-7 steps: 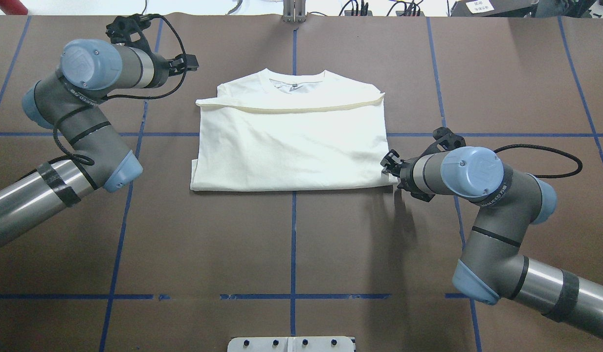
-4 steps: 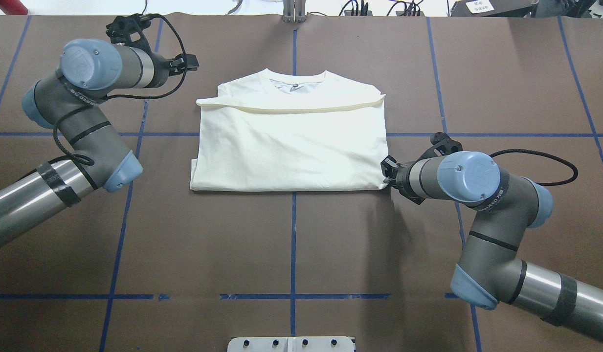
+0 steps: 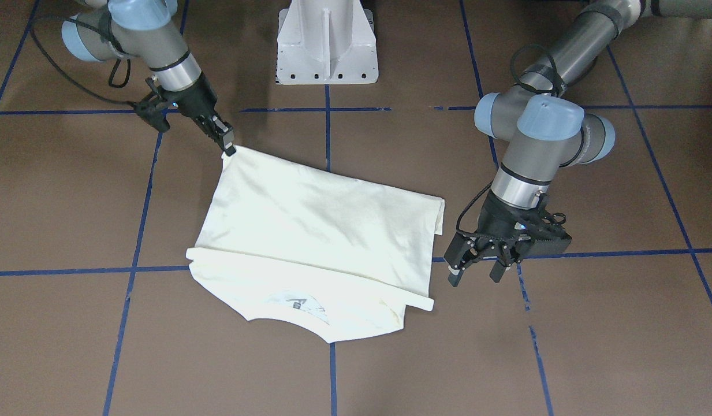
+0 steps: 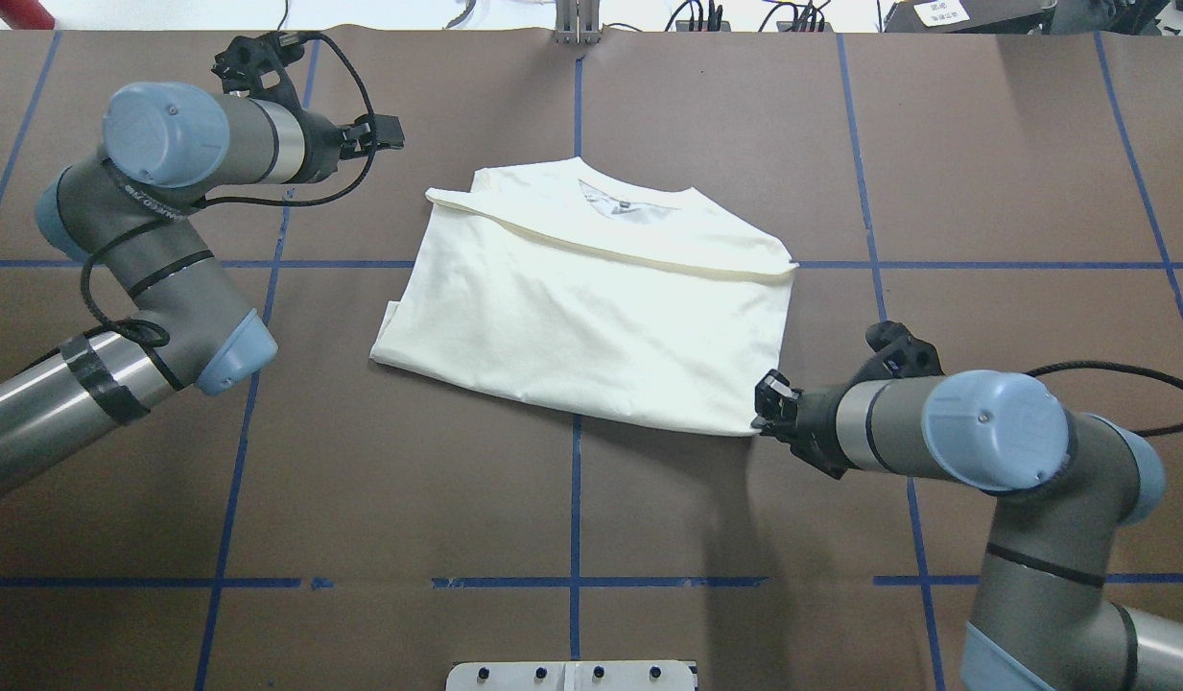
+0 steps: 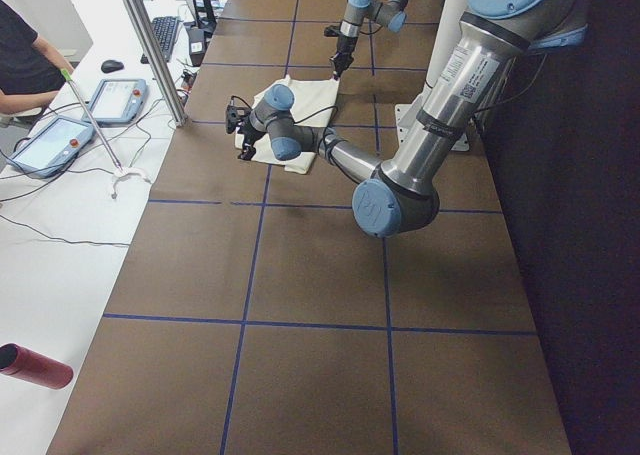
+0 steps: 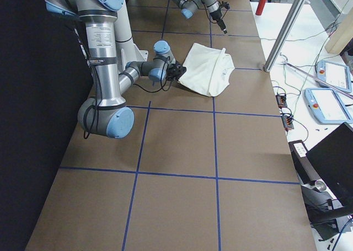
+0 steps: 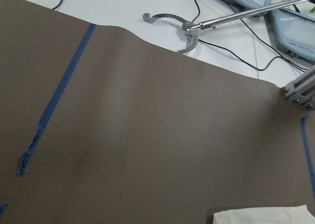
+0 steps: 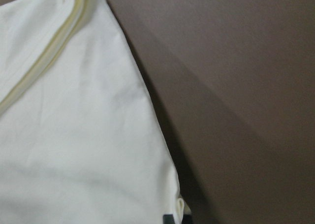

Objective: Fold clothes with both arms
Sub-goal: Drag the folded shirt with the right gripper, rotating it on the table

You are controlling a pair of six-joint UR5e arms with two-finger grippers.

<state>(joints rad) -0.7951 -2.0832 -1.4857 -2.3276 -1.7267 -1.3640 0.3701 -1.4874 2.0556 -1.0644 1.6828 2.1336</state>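
Advice: right claw [image 3: 227, 144] clamps T-shirt [image 3: 309, 231] corner, left claw [image 3: 474, 274] hangs released beside it; drag low and slow, keeping folds flat.

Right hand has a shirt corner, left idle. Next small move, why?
Probably move the open left hand to the near-left corner of the T-shirt and pinch it. The right hand is shut on the near-right corner alone, the T-shirt lies skewed to the blue tape lines, and a two-arm fold needs both corners held.

cream-white t-shirt [image 4: 591, 326] — brown table [image 4: 745, 499] crossed by a blue line grid [image 4: 575, 499].
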